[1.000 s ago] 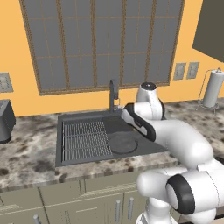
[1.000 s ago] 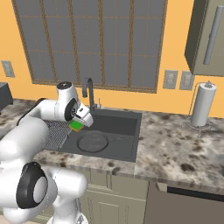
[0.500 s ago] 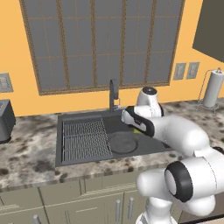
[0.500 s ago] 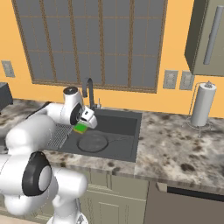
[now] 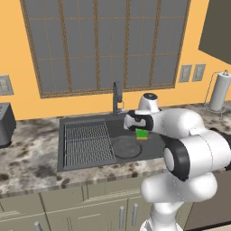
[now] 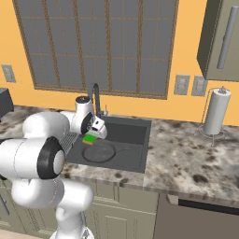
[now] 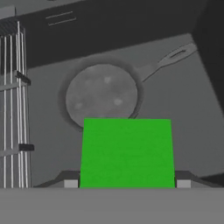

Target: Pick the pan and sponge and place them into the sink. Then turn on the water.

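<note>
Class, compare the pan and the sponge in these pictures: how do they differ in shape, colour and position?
Shape: the pan is round and shallow with a thin handle; the sponge is a rectangular block. Colour: the pan is dark grey, the sponge bright green. Position: the pan lies on the floor of the sink, while the sponge is held between the fingers of the end effector above it. Both are over the sink.

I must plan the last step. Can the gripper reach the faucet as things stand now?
Probably not yet: the gripper holds the sponge over the sink. The faucet stands close behind with nothing between, so it looks reachable after release.
</note>
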### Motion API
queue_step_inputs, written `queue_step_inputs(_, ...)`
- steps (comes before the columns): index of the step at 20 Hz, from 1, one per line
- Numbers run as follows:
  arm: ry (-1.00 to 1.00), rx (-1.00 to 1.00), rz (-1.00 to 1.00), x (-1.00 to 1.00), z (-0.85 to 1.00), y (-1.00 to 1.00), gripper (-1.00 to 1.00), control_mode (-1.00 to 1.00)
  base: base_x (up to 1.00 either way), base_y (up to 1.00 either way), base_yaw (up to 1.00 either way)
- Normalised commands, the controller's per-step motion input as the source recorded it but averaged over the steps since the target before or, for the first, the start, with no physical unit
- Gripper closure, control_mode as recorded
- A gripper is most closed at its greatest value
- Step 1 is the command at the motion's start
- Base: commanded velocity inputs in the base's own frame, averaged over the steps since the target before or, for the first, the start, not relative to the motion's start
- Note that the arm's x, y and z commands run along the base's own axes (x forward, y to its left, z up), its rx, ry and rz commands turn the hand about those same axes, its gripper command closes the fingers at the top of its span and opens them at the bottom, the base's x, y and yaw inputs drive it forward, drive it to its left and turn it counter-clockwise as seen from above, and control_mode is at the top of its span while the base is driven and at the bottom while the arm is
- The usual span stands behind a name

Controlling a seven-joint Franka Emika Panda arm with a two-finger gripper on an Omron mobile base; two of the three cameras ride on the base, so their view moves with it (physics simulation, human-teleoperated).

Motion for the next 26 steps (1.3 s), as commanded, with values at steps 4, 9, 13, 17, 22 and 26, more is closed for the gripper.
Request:
queue_step_inputs(4, 0.09, 0.00, 0.06, 0.35, -0.31, -0.03, 1.00, -1.00, 0.00, 0.00, 0.00)
queue_step_inputs(9, 0.08, 0.02, 0.08, 0.29, -0.37, -0.07, 1.00, -1.00, 0.00, 0.00, 0.00)
queue_step_inputs(13, 0.06, 0.05, 0.10, 0.24, -0.40, -0.07, 1.00, -1.00, 0.00, 0.00, 0.00)
queue_step_inputs(17, 0.04, 0.04, 0.12, 0.24, -0.41, -0.06, 1.00, -1.00, 0.00, 0.00, 0.00)
queue_step_inputs(22, 0.02, 0.03, 0.12, 0.25, -0.37, -0.03, 1.00, -1.00, 0.00, 0.00, 0.00)
queue_step_inputs(26, 0.01, 0.02, 0.11, 0.24, -0.35, -0.04, 1.00, -1.00, 0.00, 0.00, 0.00)
